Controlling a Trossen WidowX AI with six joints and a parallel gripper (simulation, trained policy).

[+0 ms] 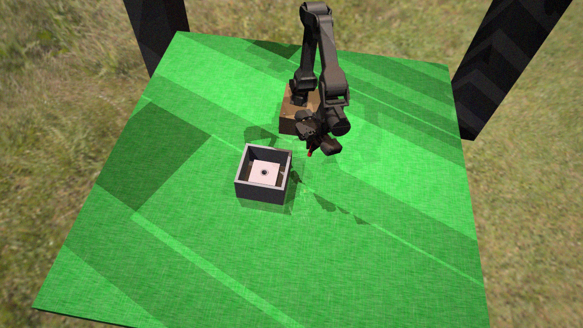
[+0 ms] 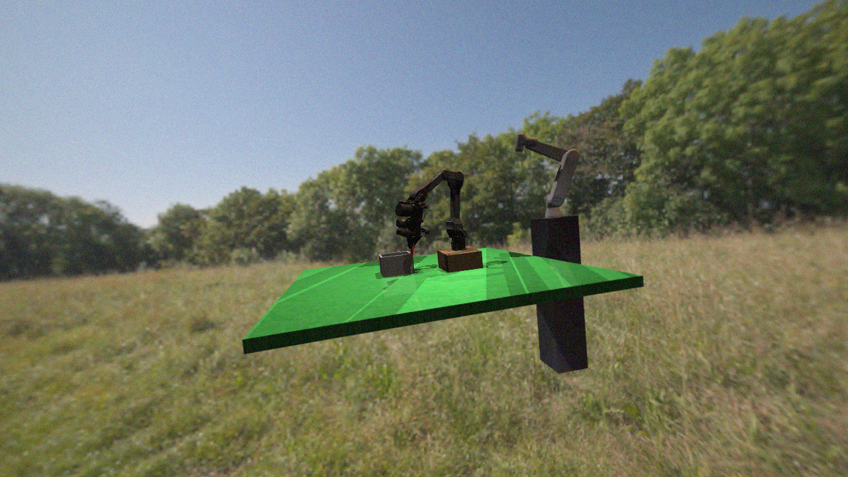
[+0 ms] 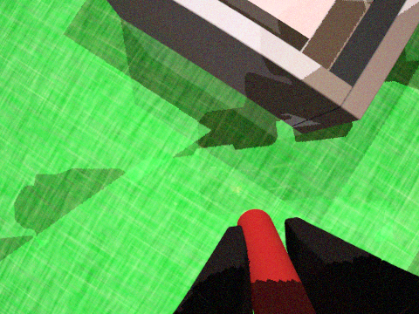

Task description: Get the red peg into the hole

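My gripper (image 3: 264,235) (image 2: 412,243) is shut on the red peg (image 1: 309,154) (image 2: 412,251) (image 3: 264,253). The peg's lower end sticks out past the fingertips and is held above the table. In the top view the gripper and peg are to the right of the open box (image 1: 259,193) (image 2: 395,265) (image 3: 209,65), outside its walls. Inside the box lies a pale plate (image 1: 257,179) (image 3: 301,13) with a dark round hole (image 1: 264,172) near its middle. The hole is outside the wrist view. The peg's upper part is held between the fingers.
The green table (image 1: 260,261) (image 2: 332,302) bears the box and the brown base block (image 1: 287,125) (image 2: 460,260) of the arm, which stands behind the box and peg in the top view. The box's near corner edge (image 3: 359,119) is close ahead of the fingers in the wrist view. Dark pillars stand beyond the table.
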